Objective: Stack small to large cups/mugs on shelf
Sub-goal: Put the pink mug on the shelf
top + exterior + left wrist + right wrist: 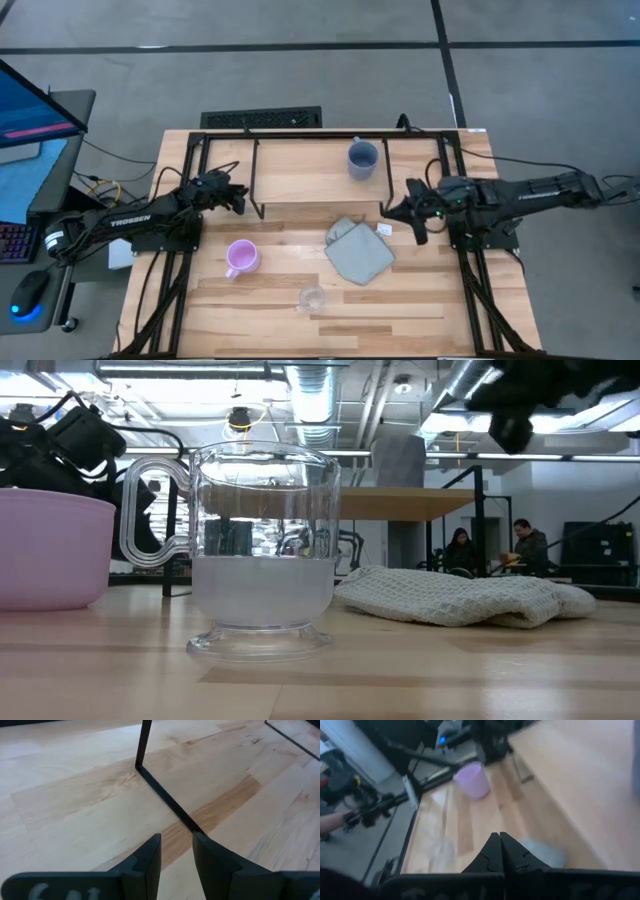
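The blue-grey mug stands upright on the shelf, a light board on black wire legs at the table's far side. The pink-lilac mug and the clear glass cup stand on the tabletop nearer the front. My left gripper hovers by the shelf's left front leg, open by a narrow gap, holding nothing. My right gripper is shut and empty, above the table just right of the cloth, in front of the shelf's right end.
A grey-green cloth lies crumpled on the table between the mugs and my right gripper. A small white tag lies beside it. The shelf's wire legs stand on the tabletop. People sit in the room beyond.
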Controlling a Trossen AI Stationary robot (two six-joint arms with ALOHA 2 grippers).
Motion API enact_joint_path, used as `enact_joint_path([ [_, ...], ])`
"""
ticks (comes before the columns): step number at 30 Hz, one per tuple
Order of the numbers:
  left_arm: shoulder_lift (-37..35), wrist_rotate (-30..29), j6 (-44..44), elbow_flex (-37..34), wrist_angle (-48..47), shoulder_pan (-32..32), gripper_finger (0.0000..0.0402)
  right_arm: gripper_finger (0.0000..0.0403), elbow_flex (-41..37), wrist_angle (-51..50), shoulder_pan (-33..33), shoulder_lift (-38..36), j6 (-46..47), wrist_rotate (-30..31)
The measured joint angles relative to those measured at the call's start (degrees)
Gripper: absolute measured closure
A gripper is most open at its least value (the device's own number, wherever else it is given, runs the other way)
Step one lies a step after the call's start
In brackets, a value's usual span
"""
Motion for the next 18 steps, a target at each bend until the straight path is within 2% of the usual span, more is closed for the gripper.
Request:
enact_joint_path([
  [8, -0.02, -0.09, 0.01, 0.02, 0.15, -0.02, 0.0299, 0.0401, -5.88, 2.7, 4.03, -5.91, 2.92, 1.95],
  [18, -0.01, -0.6, 0.52, 0.01, -0.01, 0.01, 0.0299, 0.04, -6.21, 1.76, 3.03, -5.1, 6.5, 6.13],
])
